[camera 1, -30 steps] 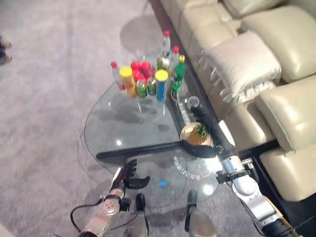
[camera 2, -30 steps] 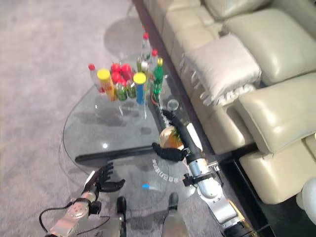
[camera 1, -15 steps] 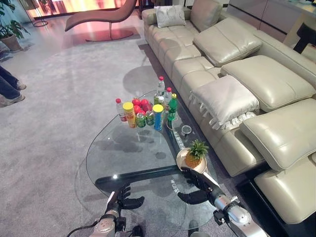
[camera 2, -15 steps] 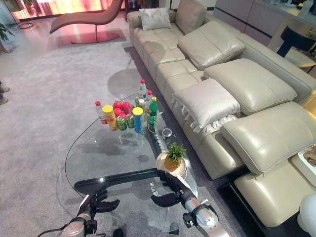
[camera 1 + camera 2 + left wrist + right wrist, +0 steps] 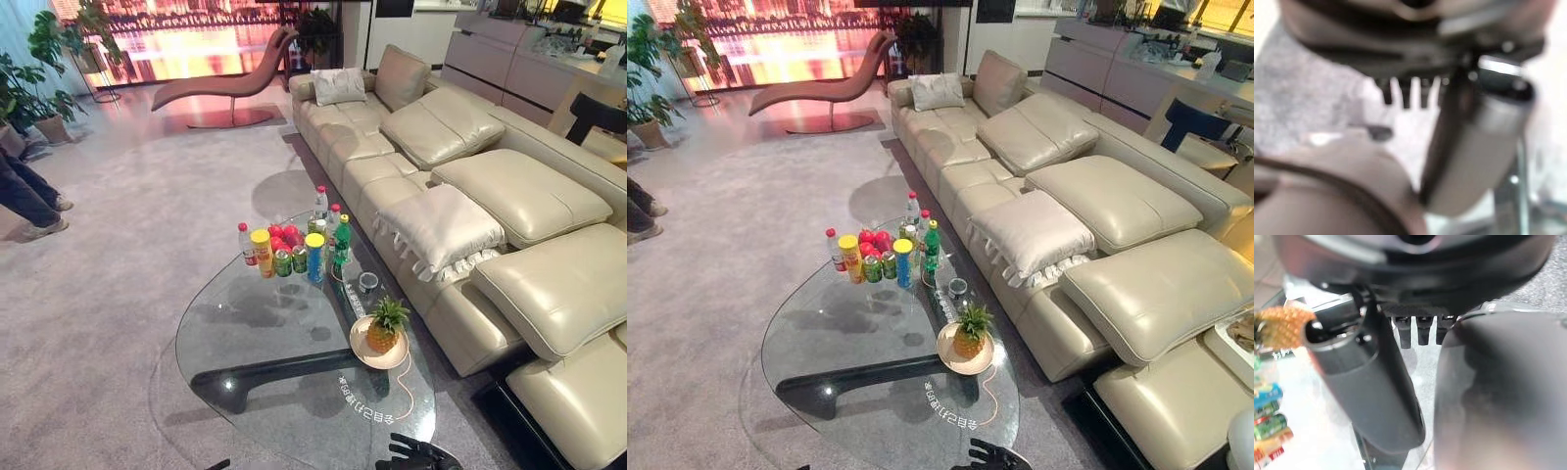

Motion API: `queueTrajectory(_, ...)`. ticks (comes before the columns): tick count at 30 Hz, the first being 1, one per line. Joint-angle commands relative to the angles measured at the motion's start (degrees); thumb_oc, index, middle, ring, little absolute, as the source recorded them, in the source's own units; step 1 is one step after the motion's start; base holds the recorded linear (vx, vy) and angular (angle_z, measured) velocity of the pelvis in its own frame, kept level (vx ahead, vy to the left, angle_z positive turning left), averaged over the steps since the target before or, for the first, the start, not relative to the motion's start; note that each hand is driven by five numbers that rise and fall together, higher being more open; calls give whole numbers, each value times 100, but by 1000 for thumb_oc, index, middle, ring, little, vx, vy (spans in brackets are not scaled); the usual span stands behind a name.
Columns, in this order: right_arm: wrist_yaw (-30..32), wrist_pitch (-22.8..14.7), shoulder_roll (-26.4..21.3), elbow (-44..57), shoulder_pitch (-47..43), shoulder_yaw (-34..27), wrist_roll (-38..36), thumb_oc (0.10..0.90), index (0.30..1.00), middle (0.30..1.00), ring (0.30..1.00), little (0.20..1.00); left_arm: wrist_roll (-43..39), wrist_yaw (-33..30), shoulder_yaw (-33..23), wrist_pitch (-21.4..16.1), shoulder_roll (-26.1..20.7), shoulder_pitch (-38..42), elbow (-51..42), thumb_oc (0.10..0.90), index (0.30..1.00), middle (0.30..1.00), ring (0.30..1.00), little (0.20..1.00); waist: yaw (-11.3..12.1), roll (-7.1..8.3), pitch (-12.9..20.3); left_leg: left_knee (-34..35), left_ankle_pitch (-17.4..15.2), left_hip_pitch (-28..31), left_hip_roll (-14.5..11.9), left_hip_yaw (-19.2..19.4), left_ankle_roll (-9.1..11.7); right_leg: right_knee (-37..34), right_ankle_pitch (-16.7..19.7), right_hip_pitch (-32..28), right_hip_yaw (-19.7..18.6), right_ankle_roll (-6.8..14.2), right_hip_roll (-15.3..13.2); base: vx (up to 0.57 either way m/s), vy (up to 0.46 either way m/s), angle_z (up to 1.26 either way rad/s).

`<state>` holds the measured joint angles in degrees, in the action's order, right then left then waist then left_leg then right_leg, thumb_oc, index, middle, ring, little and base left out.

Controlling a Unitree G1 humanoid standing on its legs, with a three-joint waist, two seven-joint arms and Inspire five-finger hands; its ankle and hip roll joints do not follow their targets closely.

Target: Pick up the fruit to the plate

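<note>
A small pineapple [image 5: 385, 328] stands upright on a tan plate [image 5: 364, 357] at the near right of the glass table [image 5: 255, 313]. Red fruit [image 5: 284, 236] lies among the bottles at the table's far end. My right hand [image 5: 421, 454] is low at the table's near edge, well short of the plate, with its fingers spread and nothing in them. In the right wrist view its thumb [image 5: 1369, 382] and fingers [image 5: 1420, 330] stand apart, and the pineapple [image 5: 1283, 325] shows beyond them. My left hand [image 5: 1400, 44] hangs idle, its fingers [image 5: 1405, 92] holding nothing.
Several bottles and cans [image 5: 294, 250] crowd the table's far end, with a small glass cup [image 5: 367, 283] near the right rim. A cream sofa [image 5: 490, 196] with a cushion [image 5: 441, 227] runs along the right. A person's legs [image 5: 24, 191] show at far left.
The camera has tilted up, so the whole scene shifted. My right hand moved away from the plate and drew back to the table's near edge. The pineapple stays on the plate.
</note>
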<state>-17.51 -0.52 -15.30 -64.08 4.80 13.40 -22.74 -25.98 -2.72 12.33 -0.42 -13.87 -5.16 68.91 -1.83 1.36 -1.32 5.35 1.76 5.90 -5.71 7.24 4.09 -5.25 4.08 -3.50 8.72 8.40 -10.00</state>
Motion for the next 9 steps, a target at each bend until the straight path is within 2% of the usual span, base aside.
queueTrajectory(1, 184, 53, 127, -390, -131, -40, -136, 800, 900, 900, 900, 900, 36, 196, -307, -78, 70, 351, 227, 800, 900, 900, 900, 900, -31, -8, -257, -63, -299, -1, 442, -43, -200, 185, -295, -150, 72, -190, 502, 0, 0, 0)
queueTrajectory(9, 474, -41, 238, -769, -161, -319, 5, 800, 900, 900, 900, 900, -102, 345, -391, -78, 178, 371, 420, 800, 900, 900, 900, 900, -50, -23, -223, -35, -309, 10, 410, -36, -198, 185, -310, -151, 44, -188, 519, 6, 2, -5)
